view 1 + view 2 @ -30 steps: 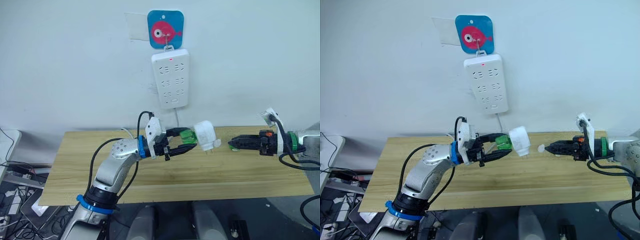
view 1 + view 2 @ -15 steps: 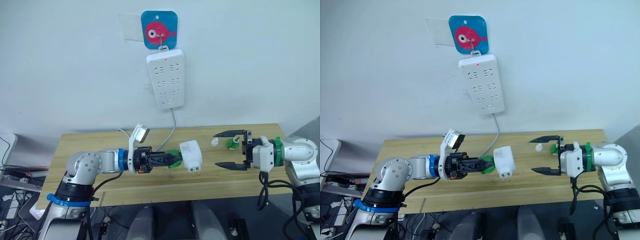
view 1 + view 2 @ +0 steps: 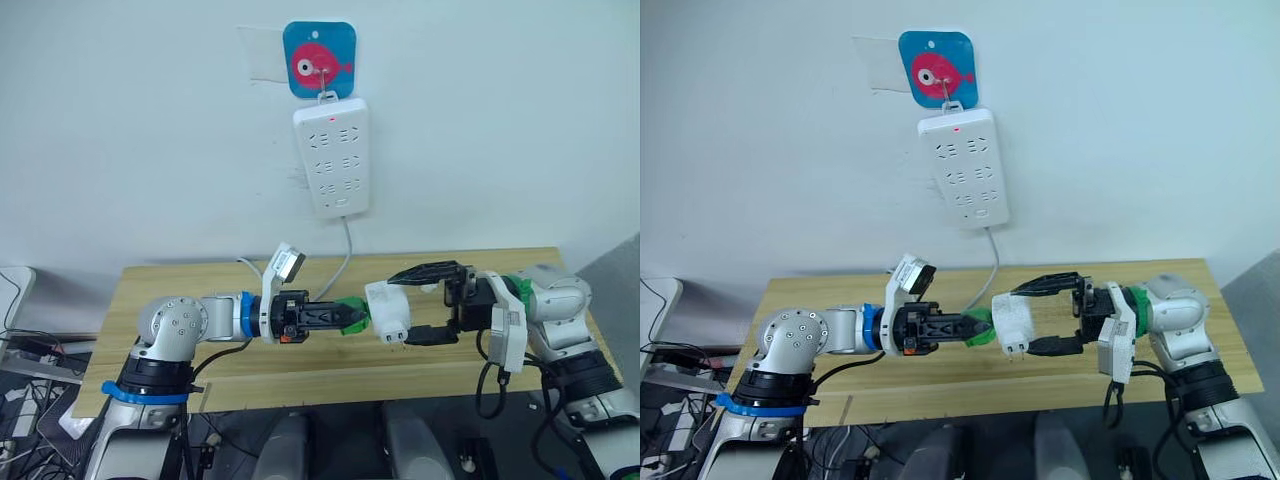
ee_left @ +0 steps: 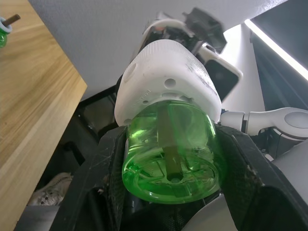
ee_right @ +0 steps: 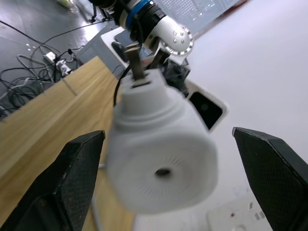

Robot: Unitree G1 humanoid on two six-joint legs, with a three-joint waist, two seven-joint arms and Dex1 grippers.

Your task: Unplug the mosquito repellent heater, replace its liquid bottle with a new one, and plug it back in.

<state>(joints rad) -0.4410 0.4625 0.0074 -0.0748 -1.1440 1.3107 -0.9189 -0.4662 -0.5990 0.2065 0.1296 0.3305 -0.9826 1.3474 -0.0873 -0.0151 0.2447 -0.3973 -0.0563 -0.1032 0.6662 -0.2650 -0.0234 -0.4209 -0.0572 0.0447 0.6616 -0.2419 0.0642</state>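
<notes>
Above the wooden tabletop, the left end effector clamped the translucent green plastic bottle fitted into the small white rounded heater, while the right end effector gaped wide around it.

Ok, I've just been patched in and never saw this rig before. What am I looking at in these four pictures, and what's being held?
It is a two-armed humanoid robot facing a wooden table under a white power strip hung on the wall. The two wide pictures come from the cameras in its head. The other two look along each wrist's black fingers.

The left gripper is shut on a green bottle that sits in the base of the white heater, held above the table with its plug prongs pointing down. The right gripper is open, one finger above and one below the heater; the right wrist picture shows the heater's vent hole between them. In the left wrist picture, another green bottle with a bare wick lies on the table.
</notes>
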